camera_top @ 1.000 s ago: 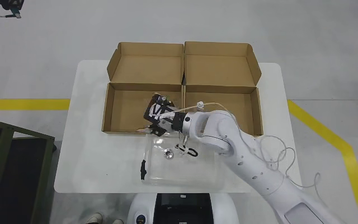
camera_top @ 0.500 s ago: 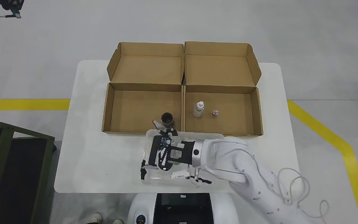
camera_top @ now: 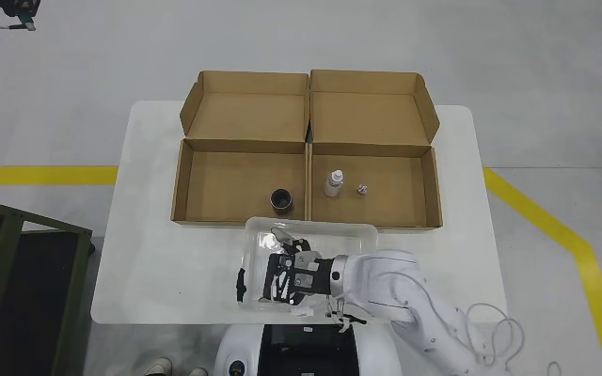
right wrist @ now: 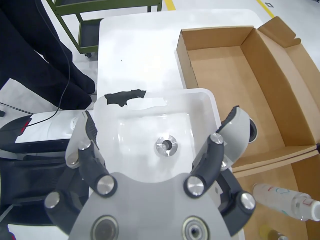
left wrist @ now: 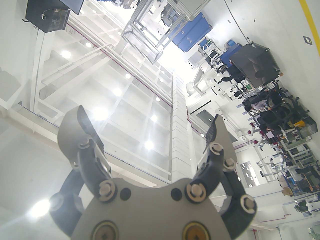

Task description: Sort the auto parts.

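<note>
Over ring in tray, right pincer agape

A green cart stands just beside the white table

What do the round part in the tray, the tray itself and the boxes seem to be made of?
The round part is likely metal: bright silver, with sharp reflections. The tray seems to be plastic: translucent white, glossy, with rounded corners. The boxes are brown cardboard: matte, with folded flaps.

Bright even light, ceiling lamps flaring, sheen on tray; edges bowed
</note>
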Controlling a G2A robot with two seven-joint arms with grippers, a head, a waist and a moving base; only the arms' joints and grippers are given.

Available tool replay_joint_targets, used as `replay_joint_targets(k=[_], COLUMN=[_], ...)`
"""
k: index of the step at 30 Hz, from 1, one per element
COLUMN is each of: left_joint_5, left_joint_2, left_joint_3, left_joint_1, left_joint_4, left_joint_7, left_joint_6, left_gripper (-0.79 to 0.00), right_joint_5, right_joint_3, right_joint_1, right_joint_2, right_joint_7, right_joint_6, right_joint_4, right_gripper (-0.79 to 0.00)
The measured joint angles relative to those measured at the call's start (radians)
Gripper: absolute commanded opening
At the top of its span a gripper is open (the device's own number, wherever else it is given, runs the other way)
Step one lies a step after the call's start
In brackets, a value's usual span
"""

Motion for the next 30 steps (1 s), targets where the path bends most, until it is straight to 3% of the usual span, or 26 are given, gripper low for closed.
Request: replay_joint_targets(k=[7, 17, 21, 28, 30], left_joint_5=[0.0, 0.0, 0.0, 0.0, 0.0], left_joint_2=[0.0, 0.0, 0.0, 0.0, 0.0], left_joint_3=[0.0, 0.0, 0.0, 0.0, 0.0], left_joint_1=[0.0, 0.0, 0.0, 0.0, 0.0], left_joint_4=[0.0, 0.0, 0.0, 0.0, 0.0], left_joint_7=[0.0, 0.0, 0.0, 0.0, 0.0], left_joint_6=[0.0, 0.0, 0.0, 0.0, 0.0], left_gripper=[0.0, 0.0, 0.0, 0.0, 0.0], right_joint_5=[-0.065, -0.056, -0.05, -0.019, -0.01], right_joint_3=[-0.018, -0.023, -0.031, -0.073, -0.084], right_joint_1=[0.006, 0.018, 0.044, 0.108, 0.125], right_joint_2=[0.009, 0.007, 0.002, -0.013, -0.018], right_joint_7=[0.076, 0.043, 0.017, 0.016, 0.016], right_joint_6=[-0.047, 0.024, 0.032, 0.031, 0.03], right_joint_4=[0.053, 0.133, 0.179, 0.25, 0.276], right_gripper=[-0.071, -0.095, -0.16, -0.379, -0.406])
